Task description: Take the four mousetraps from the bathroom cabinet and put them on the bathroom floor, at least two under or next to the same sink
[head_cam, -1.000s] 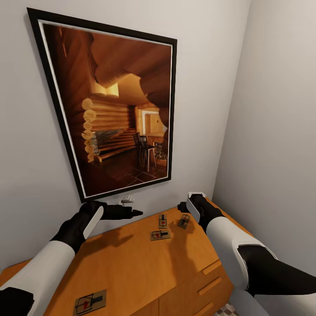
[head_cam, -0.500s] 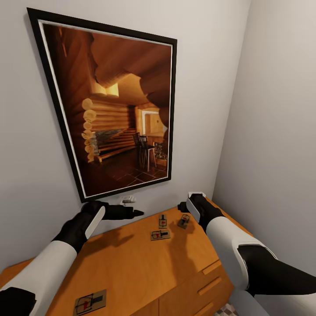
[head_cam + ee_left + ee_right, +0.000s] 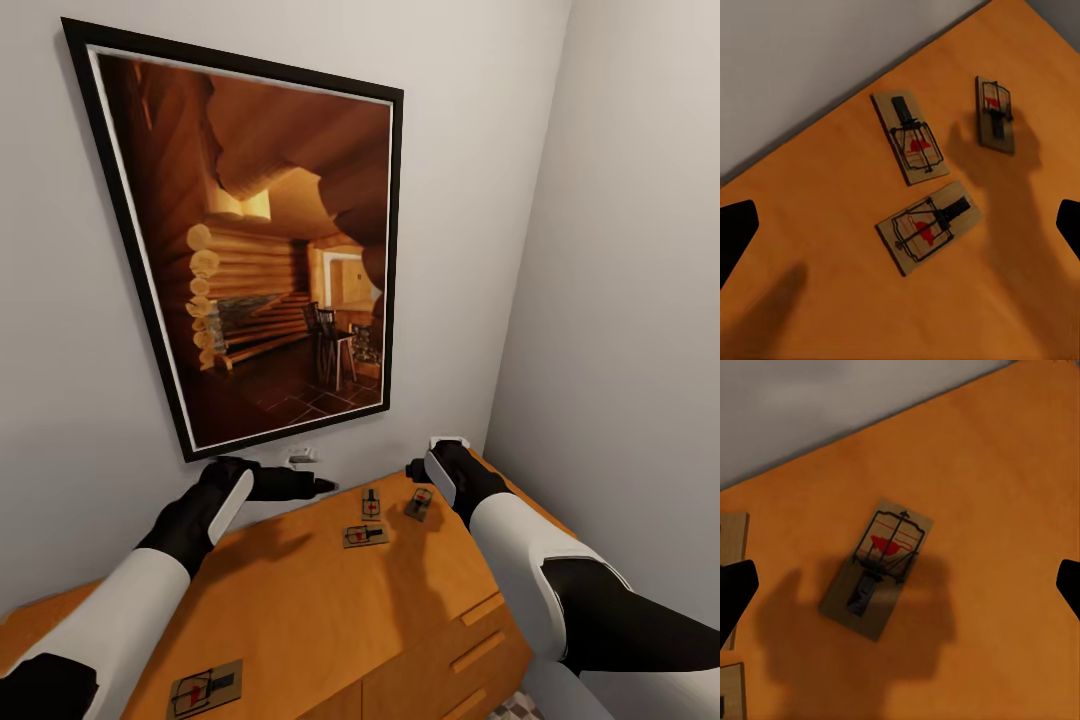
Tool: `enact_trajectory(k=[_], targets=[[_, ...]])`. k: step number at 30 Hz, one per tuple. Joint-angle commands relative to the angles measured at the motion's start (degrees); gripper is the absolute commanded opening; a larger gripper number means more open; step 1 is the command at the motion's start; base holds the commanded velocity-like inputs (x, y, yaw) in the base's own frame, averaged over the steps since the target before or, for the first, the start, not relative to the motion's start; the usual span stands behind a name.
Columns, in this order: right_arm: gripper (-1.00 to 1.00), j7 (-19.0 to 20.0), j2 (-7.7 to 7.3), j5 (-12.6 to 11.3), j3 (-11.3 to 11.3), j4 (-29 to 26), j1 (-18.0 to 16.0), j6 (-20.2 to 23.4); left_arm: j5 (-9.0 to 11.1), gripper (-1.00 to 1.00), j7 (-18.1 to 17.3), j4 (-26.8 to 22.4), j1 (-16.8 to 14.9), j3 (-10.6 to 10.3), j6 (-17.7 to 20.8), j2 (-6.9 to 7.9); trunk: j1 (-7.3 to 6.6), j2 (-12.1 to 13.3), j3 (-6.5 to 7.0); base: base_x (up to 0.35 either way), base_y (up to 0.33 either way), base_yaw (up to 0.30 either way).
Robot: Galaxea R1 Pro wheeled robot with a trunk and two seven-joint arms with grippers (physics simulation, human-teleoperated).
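Four mousetraps lie on the cabinet (image 3: 330, 610) worktop. Three cluster near the back wall at about 1 o'clock from the worktop's middle: the nearest mousetrap (image 3: 365, 535), a second mousetrap (image 3: 371, 503) just behind it, and a third mousetrap (image 3: 419, 503) to their right. The fourth mousetrap (image 3: 205, 688) sits apart at 7 o'clock, near the front edge. The left hand (image 3: 322, 486) hovers above the worktop, open and empty. The right hand (image 3: 900, 577) hangs over the third trap, fingers spread wide, touching nothing. A framed picture (image 3: 265, 240) hangs above.
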Motion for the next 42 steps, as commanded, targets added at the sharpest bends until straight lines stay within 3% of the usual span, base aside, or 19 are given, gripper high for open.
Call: enact_trajectory(k=[1,8,13,28,42], targets=[[1.0,-0.4,0.05,-0.3,-0.3,-0.1,0.0,0.2,0.0,1.0,0.7,0.0,0.0,-0.1,0.2,-0.46,0.02,0.0,-0.03,0.0,0.0,0.0],[1.0,-0.5,0.05,-0.3,-0.3,-0.1,0.0,0.2,0.0,1.0,5.8,0.0,0.0,-0.1,0.4,-2.88,0.02,0.0,-0.03,0.0,0.0,0.0],[1.0,-0.6,0.05,-0.3,-0.3,-0.2,0.0,0.3,0.2,1.0,8.9,0.0,0.0,-0.1,0.4,-3.6,0.02,0.0,-0.03,0.0,0.0,0.0],[1.0,-2.2,0.05,-0.2,-0.3,-0.2,0.0,0.3,0.6,1.0,10.4,0.3,0.0,-0.2,0.0,-3.98,0.02,0.0,-0.03,0.0,0.0,0.0],[1.0,-2.5,0.05,-0.4,-0.3,-0.2,0.0,0.1,0.7,1.0,10.1,0.7,0.0,-0.2,-0.2,-3.9,3.1,-5.7,-2.54,0.0,0.0,0.0]])
